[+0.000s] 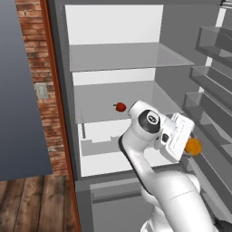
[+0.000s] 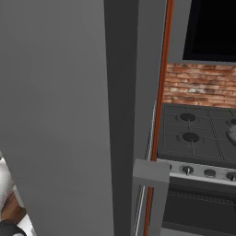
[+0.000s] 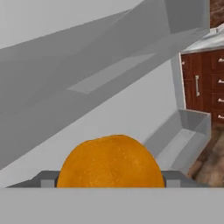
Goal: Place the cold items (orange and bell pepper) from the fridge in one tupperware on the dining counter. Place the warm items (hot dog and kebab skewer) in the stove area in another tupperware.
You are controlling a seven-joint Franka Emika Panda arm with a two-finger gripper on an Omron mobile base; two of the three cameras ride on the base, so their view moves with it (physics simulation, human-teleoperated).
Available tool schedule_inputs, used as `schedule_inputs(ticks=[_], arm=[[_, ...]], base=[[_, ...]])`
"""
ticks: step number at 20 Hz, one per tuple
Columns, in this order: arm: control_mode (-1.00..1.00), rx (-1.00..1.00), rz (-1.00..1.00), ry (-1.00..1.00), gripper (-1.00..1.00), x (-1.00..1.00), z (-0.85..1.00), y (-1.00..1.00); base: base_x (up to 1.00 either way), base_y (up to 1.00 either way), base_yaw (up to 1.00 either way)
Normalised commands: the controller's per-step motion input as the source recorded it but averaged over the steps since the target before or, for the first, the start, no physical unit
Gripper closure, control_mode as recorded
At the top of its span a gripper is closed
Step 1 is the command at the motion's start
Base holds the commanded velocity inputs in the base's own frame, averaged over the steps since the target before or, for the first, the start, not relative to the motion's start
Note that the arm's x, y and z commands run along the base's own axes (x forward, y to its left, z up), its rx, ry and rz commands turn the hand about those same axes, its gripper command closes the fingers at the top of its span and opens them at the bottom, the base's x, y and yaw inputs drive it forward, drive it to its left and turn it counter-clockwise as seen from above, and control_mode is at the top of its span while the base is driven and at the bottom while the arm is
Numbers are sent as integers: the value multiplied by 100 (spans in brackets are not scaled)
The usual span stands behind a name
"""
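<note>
orange [image 3: 111, 161]: firm, round, smooth, likely to roll; best held across its middle.
claw [image 3: 111, 178]: clasped on the orange, by the fridge door shelves [image 1: 213, 77].

Fridge shelves [image 1: 131, 56] lie open at frame center. Door bins [image 1: 213, 72] crowd the right edge, just beside the orange [image 1: 193, 146]. Bell pepper [image 1: 120, 107] sits mid-shelf, space around it.
</note>
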Motion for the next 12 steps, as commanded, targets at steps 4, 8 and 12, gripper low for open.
schedule_inputs(ticks=[4, 8, 12], arm=[[-100, 0, 3, 7, 100, 0, -10, -17], [-100, 0, 0, 6, 100, 0, -4, 0], [100, 0, 0, 2, 100, 0, -1, 0]], base=[[0, 0, 0], [0, 0, 0], [0, 0, 0]])
